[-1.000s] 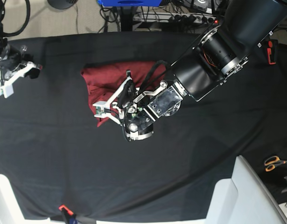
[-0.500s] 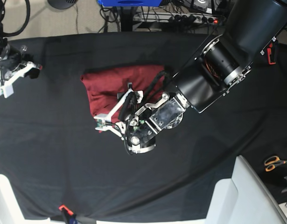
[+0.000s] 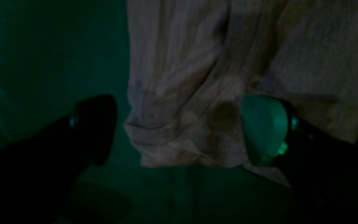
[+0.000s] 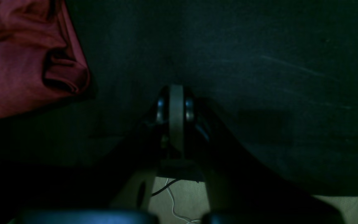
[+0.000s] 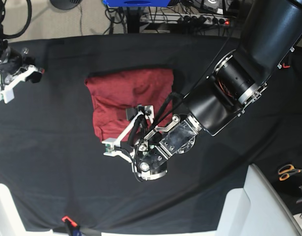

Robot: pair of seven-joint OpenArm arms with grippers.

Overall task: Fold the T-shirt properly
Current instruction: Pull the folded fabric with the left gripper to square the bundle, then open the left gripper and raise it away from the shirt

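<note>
Left wrist view, nearest: the left gripper (image 3: 179, 130) has its jaws spread wide apart, one dark finger (image 3: 96, 124) at left and one pale finger (image 3: 264, 127) at right. Between them lies the folded lower edge of the T-shirt (image 3: 197, 93); the cloth reads washed-out grey here because the view is dim and tinted. Neither finger appears to pinch the fabric, though the pale one overlaps the cloth and contact there cannot be ruled out.

Base view: the left gripper (image 5: 123, 135) sits at the lower edge of the T-shirt (image 5: 126, 93), which lies as a compact, roughly rectangular folded bundle on the black cloth sheet (image 5: 52, 162), left of the table's centre. The bulky black left arm (image 5: 239, 73) reaches in from the upper right.

Farther out: the right gripper (image 5: 11, 83) rests near the sheet's far left edge, well apart from the shirt. In the right wrist view its fingers (image 4: 176, 105) are pressed together on nothing, with a corner of the T-shirt (image 4: 26, 62) visible at upper left. Orange-handled scissors (image 5: 289, 171) lie off the sheet at right.
</note>
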